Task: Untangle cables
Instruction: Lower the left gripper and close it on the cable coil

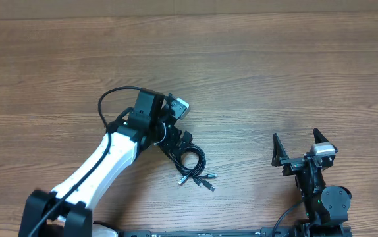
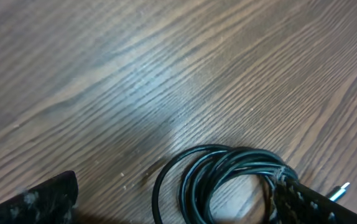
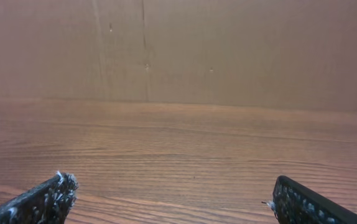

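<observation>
The cables (image 1: 193, 162) lie as a small black coil on the wooden table, their silvery plug ends (image 1: 204, 182) pointing toward the front. My left gripper (image 1: 180, 145) hangs right over the coil's upper left edge. In the left wrist view it is open, and the looped cables (image 2: 225, 177) lie between its fingers (image 2: 38, 200), with the right-hand finger above the bundle. A silvery plug tip (image 2: 339, 189) shows beyond that finger. My right gripper (image 1: 297, 146) stands open at the front right, well apart from the cables, with only bare wood between its fingertips (image 3: 45, 200).
The left arm (image 1: 100, 164) stretches from the front left corner, its own thick black cable (image 1: 110, 99) arching behind the wrist. The wooden table (image 1: 274, 72) ends at a cardboard wall (image 3: 228, 50) at the back.
</observation>
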Controlling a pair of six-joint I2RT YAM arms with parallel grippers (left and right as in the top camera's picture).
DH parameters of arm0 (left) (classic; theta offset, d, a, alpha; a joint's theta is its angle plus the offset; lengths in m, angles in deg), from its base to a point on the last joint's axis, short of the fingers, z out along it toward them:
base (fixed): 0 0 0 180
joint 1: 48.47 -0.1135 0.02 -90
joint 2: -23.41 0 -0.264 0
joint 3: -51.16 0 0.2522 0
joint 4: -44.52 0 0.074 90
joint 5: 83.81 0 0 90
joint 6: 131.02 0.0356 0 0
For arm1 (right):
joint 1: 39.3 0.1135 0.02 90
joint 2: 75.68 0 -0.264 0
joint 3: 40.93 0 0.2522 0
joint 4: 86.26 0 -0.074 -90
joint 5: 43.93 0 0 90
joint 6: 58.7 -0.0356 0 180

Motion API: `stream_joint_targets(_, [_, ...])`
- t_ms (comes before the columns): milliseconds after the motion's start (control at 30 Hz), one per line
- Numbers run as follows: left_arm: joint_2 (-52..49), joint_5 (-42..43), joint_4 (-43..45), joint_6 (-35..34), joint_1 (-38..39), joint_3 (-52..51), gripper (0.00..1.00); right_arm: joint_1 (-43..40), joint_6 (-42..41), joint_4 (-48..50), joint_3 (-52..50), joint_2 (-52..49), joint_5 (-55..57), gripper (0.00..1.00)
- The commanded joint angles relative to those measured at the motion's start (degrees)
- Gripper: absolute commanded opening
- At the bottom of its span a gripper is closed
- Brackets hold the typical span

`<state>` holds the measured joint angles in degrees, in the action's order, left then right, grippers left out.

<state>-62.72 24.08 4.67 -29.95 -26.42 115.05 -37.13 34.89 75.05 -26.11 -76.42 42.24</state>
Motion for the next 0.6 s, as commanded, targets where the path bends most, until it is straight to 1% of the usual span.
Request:
stream_joint_targets(0, [-2.3,2.0,0.2,6.8,1.1,1.0,1.0,-0.3,-0.3,0.3,-0.6,0.5,0.3,1.0])
stream_joint_targets(33, [-2.4,1.5,-0.1,8.1,1.7,1.0,1.0,-0.3,-0.3,0.3,-0.6,0.5,0.3,1.0])
stream_joint_targets(133, [-2.4,0.8,-2.1,17.2,4.3,1.0,1.0,-0.3,-0.4,0.3,-0.6,0.5,0.3,1.0])
stream_joint_targets(167, [-2.4,0.8,-3.1,22.3,5.4,1.0,1.0,-0.3,-0.4,0.3,-0.6,0.5,0.3,1.0])
stream_joint_targets(200, [-2.4,0.8,-3.8,25.5,6.2,1.0,1.0,-0.3,-0.3,0.3,-0.6,0.5,0.3,1.0])
stream_joint_targets(300, [-2.4,0.8,-4.5,32.5,8.6,1.0,1.0,-0.3,-0.3,0.3,-0.6,0.5,0.3,1.0])
stream_joint_targets(367, [-2.4,0.7,-4.5,34.1,9.2,1.0,1.0,-0.3,-0.3,0.3,-0.6,0.5,0.3,1.0])
stream_joint_targets(567, [-2.4,-0.9,-4.6,34.1,9.2,1.0,1.0,-0.3,-0.3,0.3,-0.6,0.5,0.3,1.0])
